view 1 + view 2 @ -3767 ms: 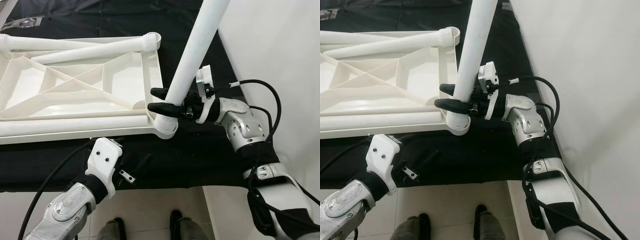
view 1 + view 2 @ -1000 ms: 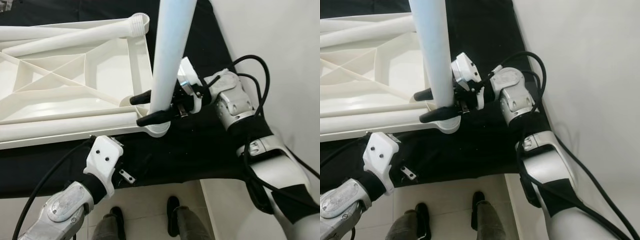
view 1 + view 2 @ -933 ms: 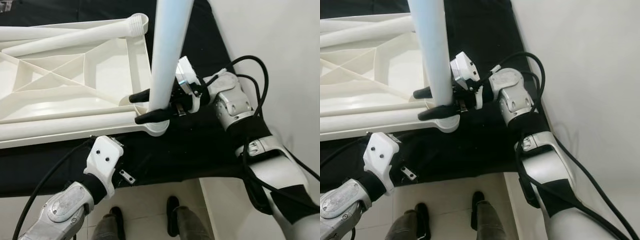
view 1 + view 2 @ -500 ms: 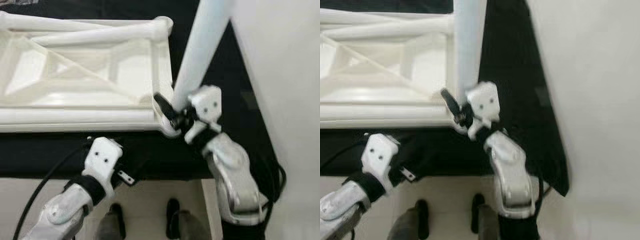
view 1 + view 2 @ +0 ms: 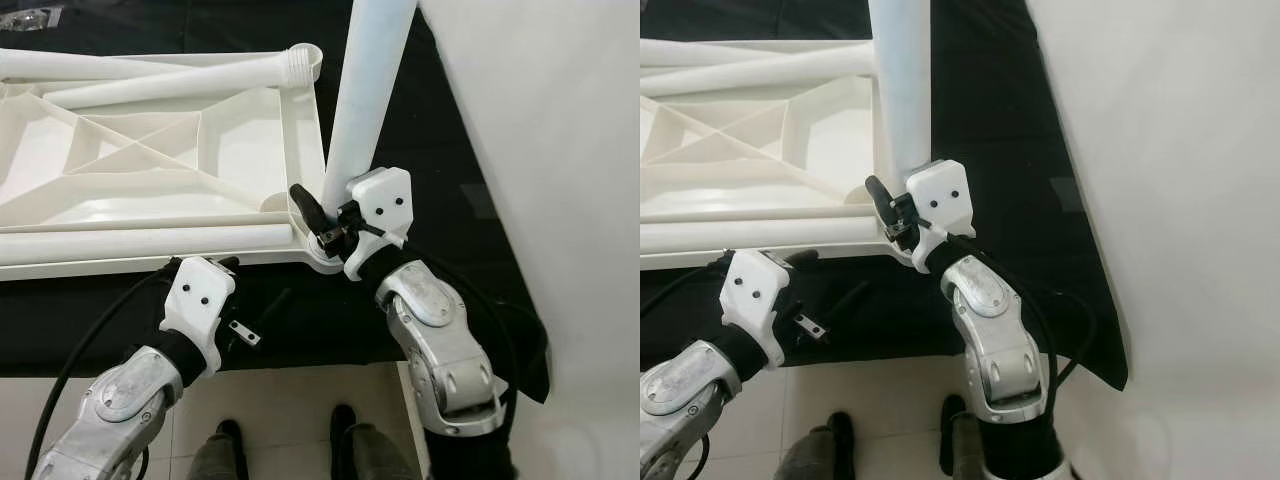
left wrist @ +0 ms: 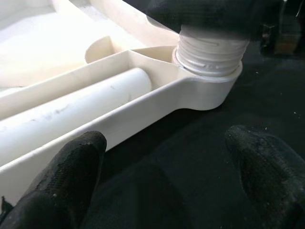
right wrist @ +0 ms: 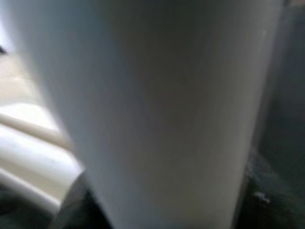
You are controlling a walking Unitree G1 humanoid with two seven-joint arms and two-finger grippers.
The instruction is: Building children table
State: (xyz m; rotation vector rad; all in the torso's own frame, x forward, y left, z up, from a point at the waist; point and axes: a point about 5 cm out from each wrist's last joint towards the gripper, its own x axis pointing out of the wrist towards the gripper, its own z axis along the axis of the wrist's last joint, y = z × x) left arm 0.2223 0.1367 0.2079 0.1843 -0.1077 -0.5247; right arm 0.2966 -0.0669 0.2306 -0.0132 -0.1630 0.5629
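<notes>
The white table top (image 5: 150, 170) lies upside down on a black cloth (image 5: 440, 150). A white leg (image 5: 365, 90) stands nearly upright in the near right corner socket (image 5: 322, 256). My right gripper (image 5: 322, 212) is shut on the foot of this leg just above the socket, its wrist on the near side. In the right wrist view the leg (image 7: 157, 105) is very close. My left gripper (image 5: 255, 282) is open and low over the cloth, just in front of the table top's near edge. In its wrist view the fingers (image 6: 62, 176) point at the threaded socket (image 6: 209, 62).
Loose white legs lie across the table top: one along the near edge (image 5: 150, 240), others at the far edge (image 5: 170, 85). A white wall (image 5: 540, 150) rises close on the right. Dark shoes (image 5: 225, 445) stand on the pale floor below the cloth's edge.
My right wrist has swung round the leg from its right side to its near side, still holding it. The leg stays in the socket. The left gripper has barely moved; the camera shifted.
</notes>
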